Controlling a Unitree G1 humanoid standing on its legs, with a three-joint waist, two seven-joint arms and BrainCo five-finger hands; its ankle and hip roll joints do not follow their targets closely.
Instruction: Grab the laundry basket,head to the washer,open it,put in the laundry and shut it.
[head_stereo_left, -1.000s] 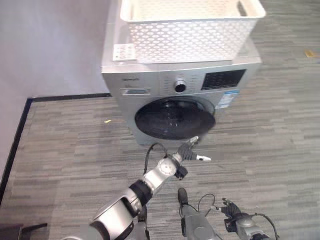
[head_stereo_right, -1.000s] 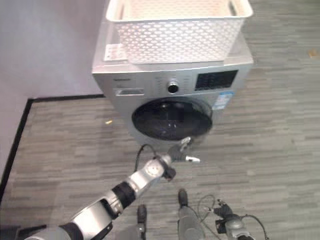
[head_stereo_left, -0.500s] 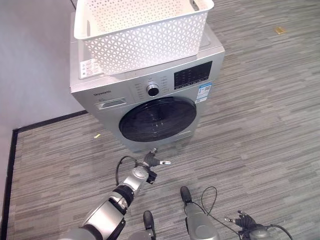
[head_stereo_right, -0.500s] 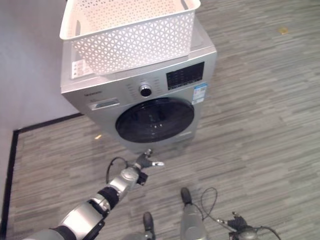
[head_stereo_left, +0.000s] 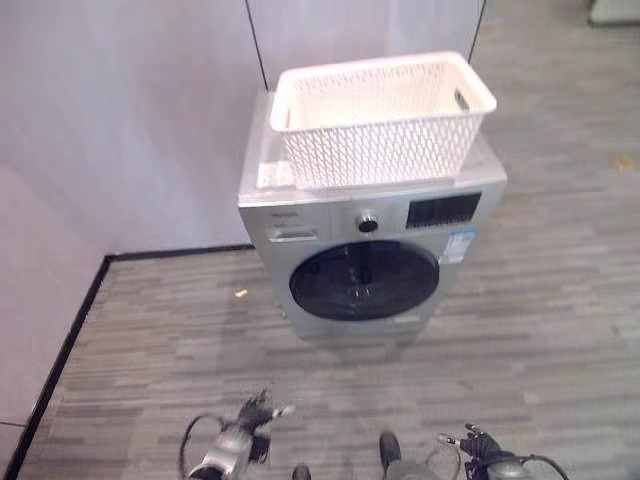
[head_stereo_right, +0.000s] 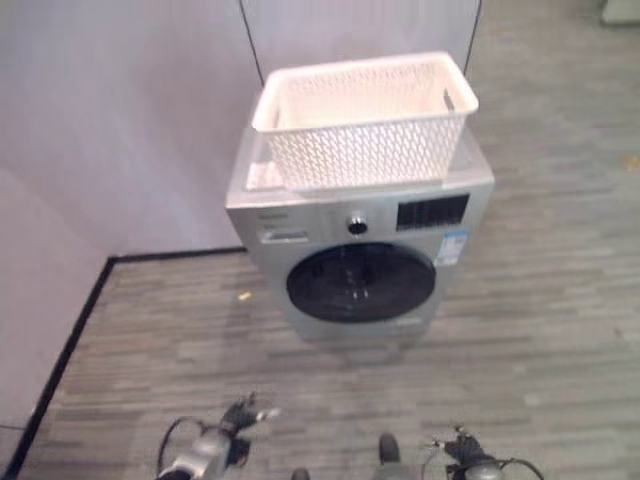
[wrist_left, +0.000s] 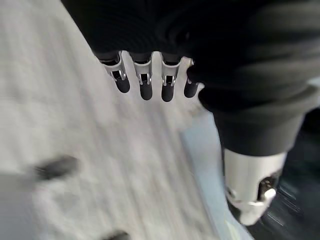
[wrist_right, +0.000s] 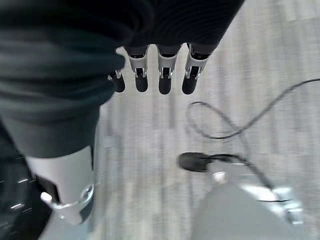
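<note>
A white lattice laundry basket (head_stereo_left: 380, 120) stands on top of the silver washer (head_stereo_left: 300, 215), and its inside looks bare. The washer's round dark door (head_stereo_left: 365, 280) is shut. My left hand (head_stereo_left: 255, 412) hangs low over the carpet, well in front of the washer and to its left. In the left wrist view its fingers (wrist_left: 145, 85) are straight and hold nothing. My right hand (head_stereo_left: 478, 442) sits low at the bottom right, also away from the washer. Its fingers (wrist_right: 165, 75) are straight and empty.
A grey wall rises behind the washer, with a black strip (head_stereo_left: 70, 340) along the floor at the left. A small yellow scrap (head_stereo_left: 240, 293) lies on the striped carpet left of the washer. A white sheet (head_stereo_left: 275, 175) lies on the washer top beside the basket.
The camera has pulled back, so the washer looks farther off. My left arm has dropped away from the washer door to the bottom of the view.
</note>
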